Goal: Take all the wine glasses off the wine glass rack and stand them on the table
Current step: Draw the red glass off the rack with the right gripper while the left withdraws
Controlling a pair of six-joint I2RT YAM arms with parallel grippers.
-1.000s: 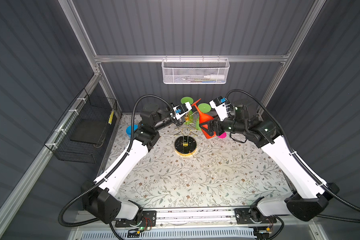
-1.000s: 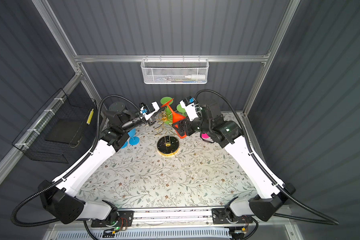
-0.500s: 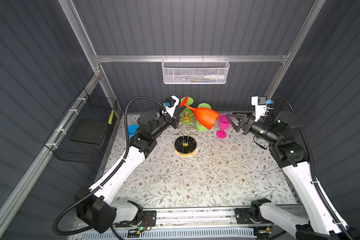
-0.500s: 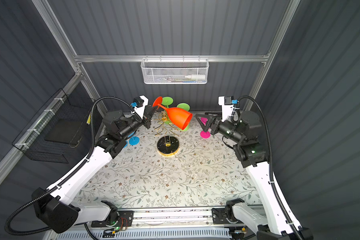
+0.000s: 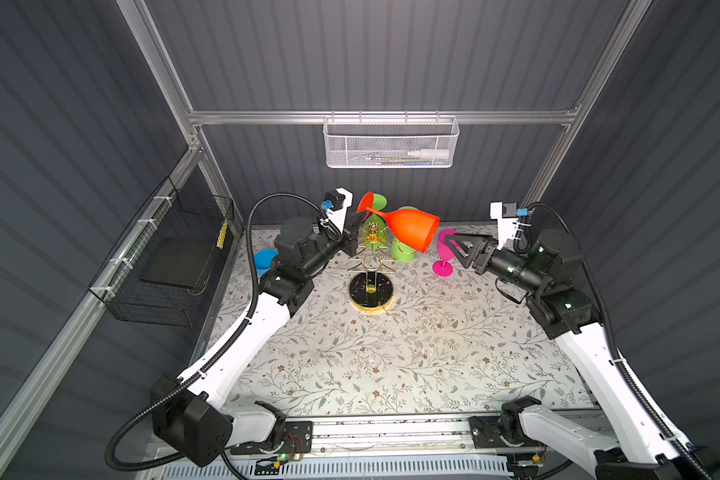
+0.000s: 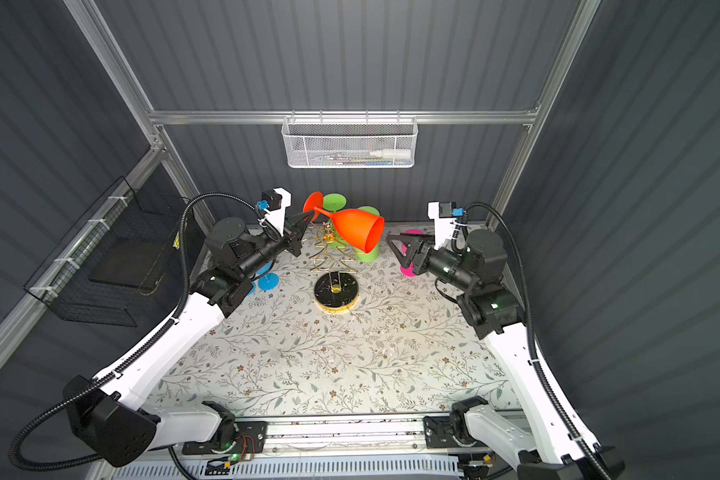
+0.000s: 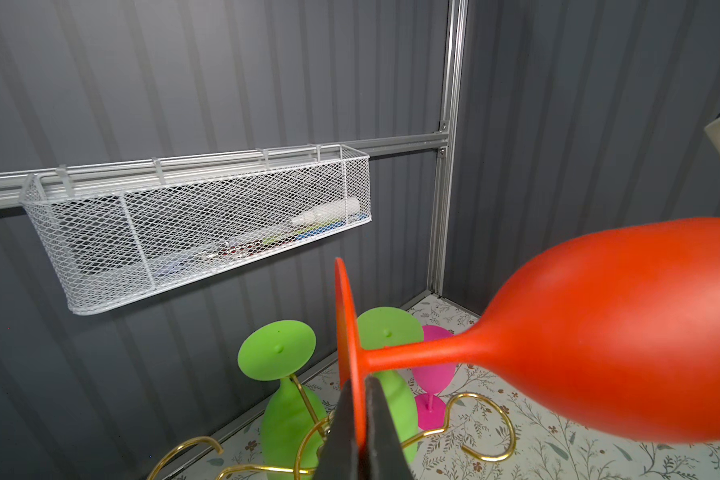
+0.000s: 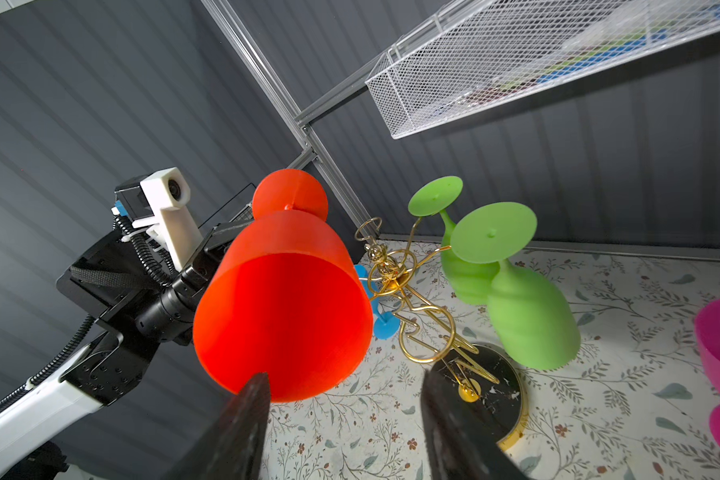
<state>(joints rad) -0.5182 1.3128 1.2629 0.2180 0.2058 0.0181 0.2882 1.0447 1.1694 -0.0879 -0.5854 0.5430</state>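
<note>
An orange wine glass [image 5: 412, 228] [image 6: 356, 232] [image 7: 620, 332] [image 8: 283, 316] lies sideways in the air above the wine glass rack [image 5: 371, 291] [image 6: 335, 291] [image 8: 474, 386], clear of its gold arms [image 7: 495, 415]. My left gripper [image 5: 360, 214] [image 6: 308, 215] [image 7: 360, 415] is shut on the edge of the glass's round foot. The glass's mouth faces my right gripper [image 5: 447, 247] [image 6: 393, 249] [image 8: 344, 378], which stands open just beside the rim with nothing between its fingers. Two green glasses [image 5: 404, 249] [image 8: 533, 324] hang upside down on the rack.
A pink glass [image 5: 443, 266] [image 6: 408, 270] stands on the table below my right gripper. A blue glass [image 5: 265, 259] [image 6: 267, 280] sits under the left arm. A white mesh basket [image 5: 391, 143] hangs on the back wall, and a black wire basket [image 5: 171, 257] on the left wall.
My right arm pulled back from the rack to the right, then edged toward the glass's mouth with its jaws narrowing. My left gripper kept holding the orange glass above the rack.
</note>
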